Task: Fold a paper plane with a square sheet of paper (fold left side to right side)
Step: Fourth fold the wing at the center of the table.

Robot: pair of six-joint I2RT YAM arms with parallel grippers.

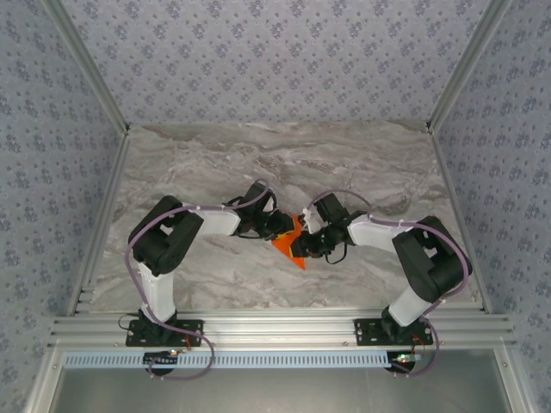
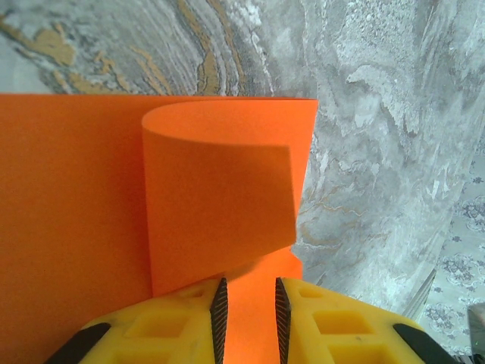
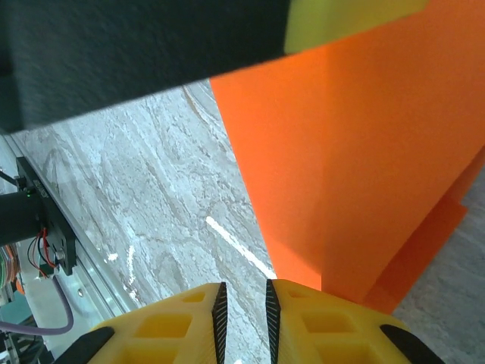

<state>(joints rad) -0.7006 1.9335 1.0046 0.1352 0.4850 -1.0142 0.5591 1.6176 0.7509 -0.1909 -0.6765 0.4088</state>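
No legible text, no brand or number (wallpaper (image 1: pixel 258 52) carries a floral motif)

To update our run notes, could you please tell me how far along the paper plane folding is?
Done: one side of the thin, bright orange-red square sheet of paper is curled over, uncreased. In hand: the left gripper and right gripper meet at the sheet, jaws slightly apart; a grip cannot be confirmed. Left: flattening this fold and every later one; no pointed dart shape yet.
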